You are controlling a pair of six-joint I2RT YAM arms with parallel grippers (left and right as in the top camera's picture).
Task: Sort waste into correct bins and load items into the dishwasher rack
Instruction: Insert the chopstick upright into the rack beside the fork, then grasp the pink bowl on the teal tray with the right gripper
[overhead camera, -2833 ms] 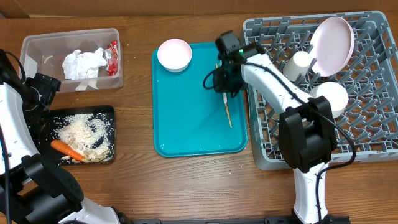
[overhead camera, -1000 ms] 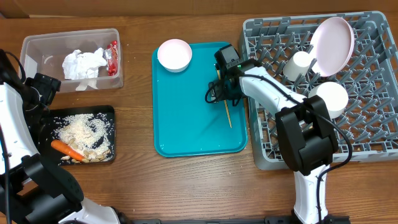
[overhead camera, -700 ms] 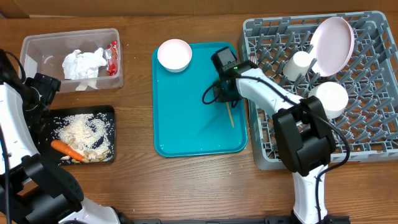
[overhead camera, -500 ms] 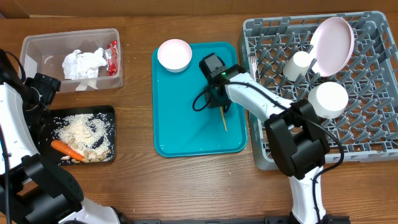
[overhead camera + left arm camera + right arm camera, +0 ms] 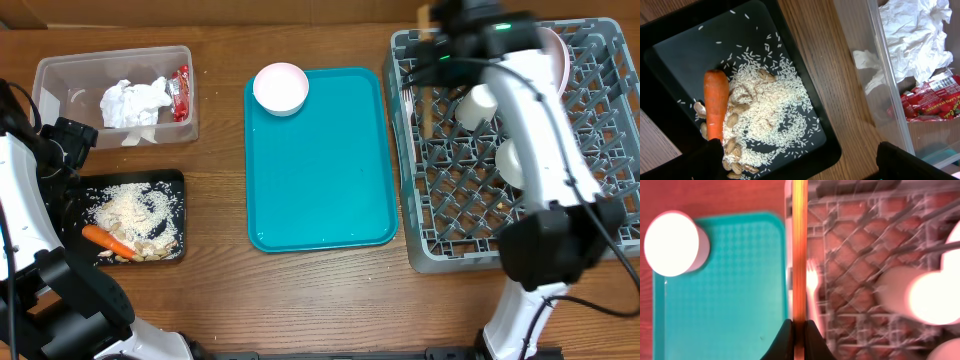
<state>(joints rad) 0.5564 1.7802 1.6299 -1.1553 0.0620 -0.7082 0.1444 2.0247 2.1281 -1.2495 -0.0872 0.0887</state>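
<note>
Wooden and thin, the stick (image 5: pixel 799 240) is pinched in the right gripper (image 5: pixel 799 330) above the dishwasher rack's (image 5: pixel 855 255) left edge; it is best lowered flat beside the fork (image 5: pixel 812 287) before release, lest it slip through the grid. Overhead, the rack holds one plate (image 5: pixel 561 55), one cup (image 5: pixel 481 104), that fork and one bowl (image 5: pixel 506 162), with a second bowl (image 5: pixel 280 88) on the teal tray (image 5: pixel 315 170). The left gripper (image 5: pixel 800 155), jaws wide apart and empty, hovers over the black tray (image 5: pixel 675 45) with one carrot (image 5: pixel 716 105), beside the tub's (image 5: pixel 890 100) one napkin (image 5: pixel 915 35) and one wrapper (image 5: pixel 930 97).
</note>
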